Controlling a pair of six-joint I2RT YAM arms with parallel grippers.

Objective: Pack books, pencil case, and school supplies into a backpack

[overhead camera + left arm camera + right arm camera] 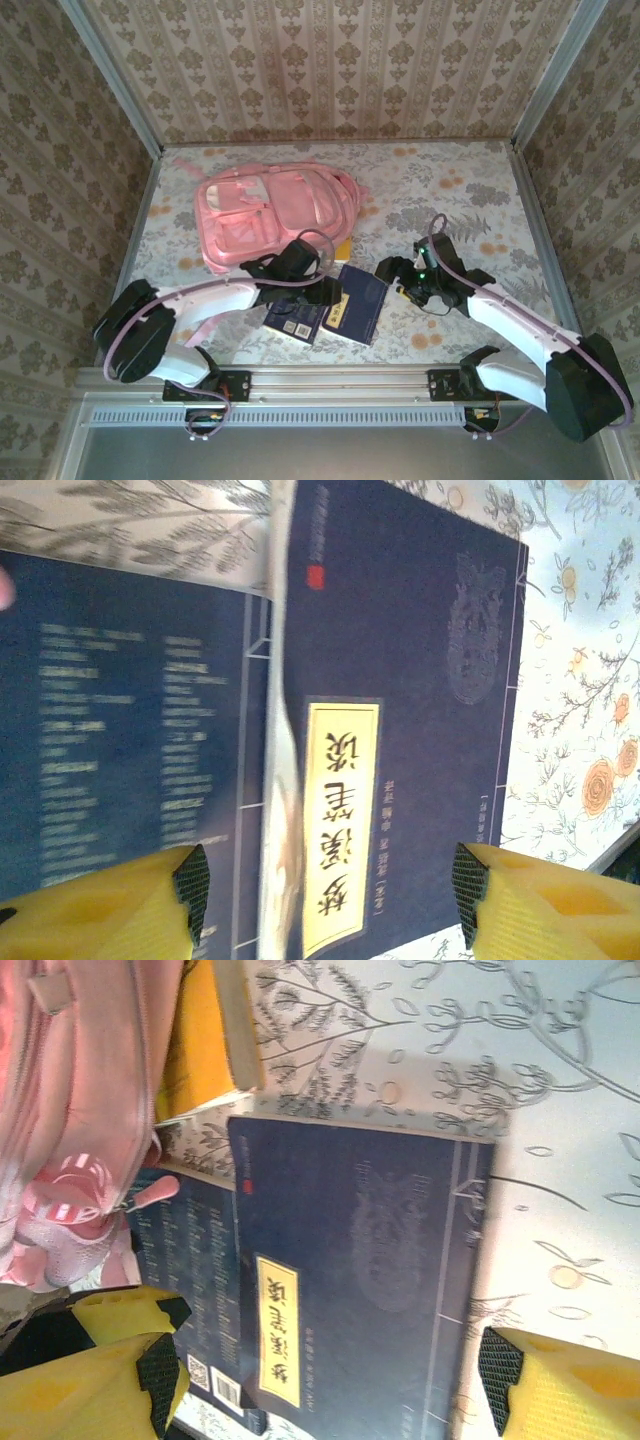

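Observation:
Two dark navy books lie overlapped on the flowered table in front of the pink backpack (270, 210). One book (360, 305) carries a yellow label (340, 820) and rests partly on the other (297, 318). A yellow book (343, 249) pokes out beside the backpack's edge (70, 1110). My left gripper (328, 292) hovers open over the labelled book (400, 680), fingers either side of the label. My right gripper (392, 270) is open too, its fingertips (497, 1370) spanning that book (360, 1260). Nothing is held. The pencil case and school supplies are out of view.
Patterned walls close in the table on three sides, with metal posts at the corners. A pink strap (205, 320) trails toward the near rail by my left arm. Bare flowered table (470, 190) stretches right of the backpack.

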